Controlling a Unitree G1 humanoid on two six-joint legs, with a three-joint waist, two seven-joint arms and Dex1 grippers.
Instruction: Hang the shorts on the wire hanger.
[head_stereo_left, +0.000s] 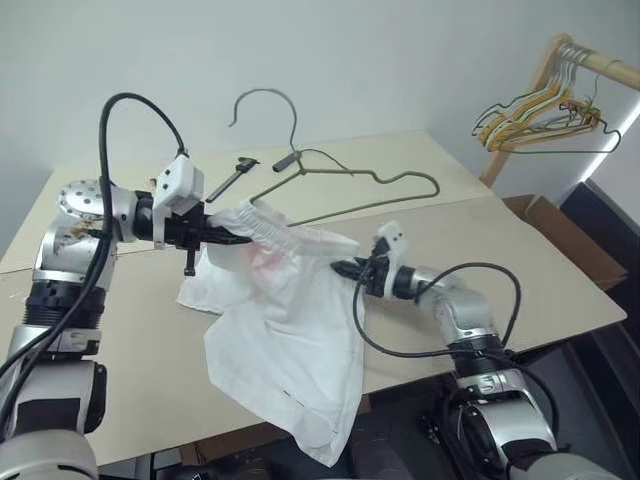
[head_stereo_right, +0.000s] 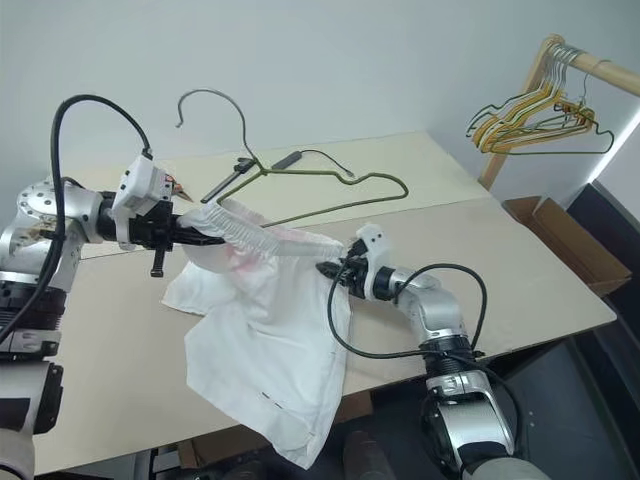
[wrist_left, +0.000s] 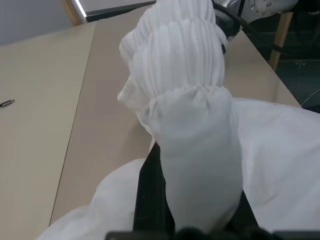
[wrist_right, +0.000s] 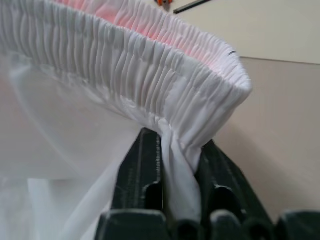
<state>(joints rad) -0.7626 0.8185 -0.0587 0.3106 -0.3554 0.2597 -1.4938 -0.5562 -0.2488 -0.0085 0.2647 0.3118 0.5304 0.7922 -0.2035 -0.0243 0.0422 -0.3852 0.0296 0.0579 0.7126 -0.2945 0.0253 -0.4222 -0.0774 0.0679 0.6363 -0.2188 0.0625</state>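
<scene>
Both jaws are clamped on the shorts' (head_stereo_left: 285, 320) elastic waistband: left gripper (head_stereo_left: 232, 237) at the 9 o'clock end, right gripper (head_stereo_left: 345, 266) at the 3 o'clock end, waistband stretched between them, legs draped to the tabletop (head_stereo_left: 560, 270) and over its near edge. Wire hanger (head_stereo_left: 350, 190) is raised off the tabletop at 12 o'clock with its left end in the waistband, long axis roughly parallel to it, hook toward the left arm, about equally near both. Black cable plug (head_stereo_left: 287, 160) sits by the hanger neck; the yellow hanger bunch (head_stereo_left: 535, 118) on the rack at 2 o'clock is well apart.

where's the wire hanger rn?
The wire hanger is raised above the table, one end in the shorts' waistband, centre in the head views, ungripped.
</scene>
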